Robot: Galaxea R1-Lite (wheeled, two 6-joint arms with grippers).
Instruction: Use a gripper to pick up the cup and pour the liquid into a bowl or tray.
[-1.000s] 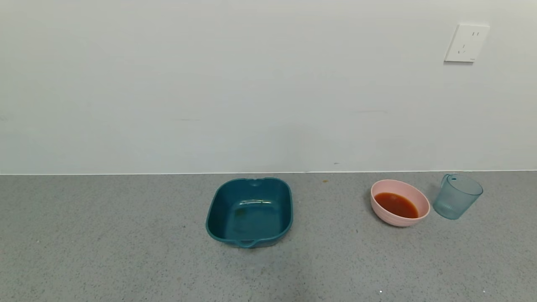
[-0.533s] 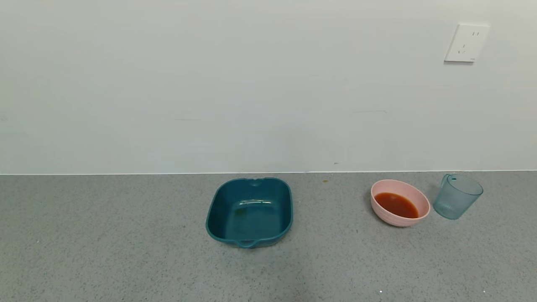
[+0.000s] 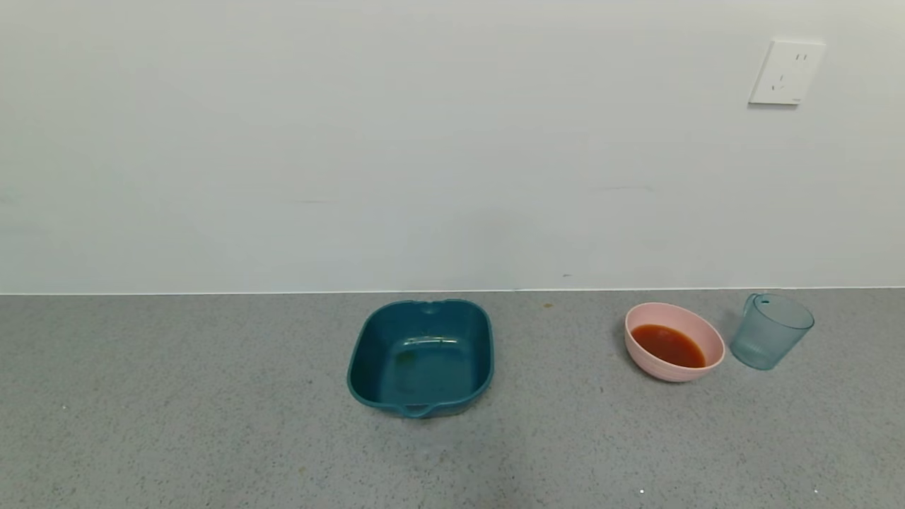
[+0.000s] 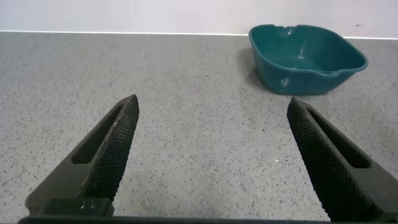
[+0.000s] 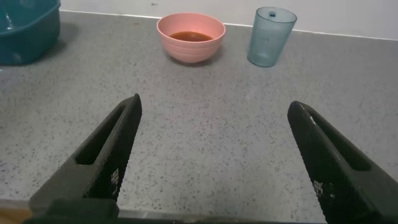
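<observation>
The blue-grey cup point(image 3: 769, 331) stands upright at the far right of the counter, near the wall; it looks empty. It also shows in the right wrist view point(image 5: 270, 36). The pink bowl point(image 3: 713, 346) sits just left of it and holds the orange-red liquid point(image 3: 667, 345); the bowl also shows in the right wrist view point(image 5: 190, 38). Neither gripper shows in the head view. My right gripper point(image 5: 213, 109) is open and empty, well short of the bowl and cup. My left gripper point(image 4: 213, 109) is open and empty over bare counter.
A dark teal rectangular tray point(image 3: 420, 356) sits at the counter's middle; it also shows in the left wrist view point(image 4: 306, 57). A white wall runs behind, with a socket point(image 3: 785, 72) at the upper right. The grey speckled counter point(image 3: 212, 424) stretches to the left.
</observation>
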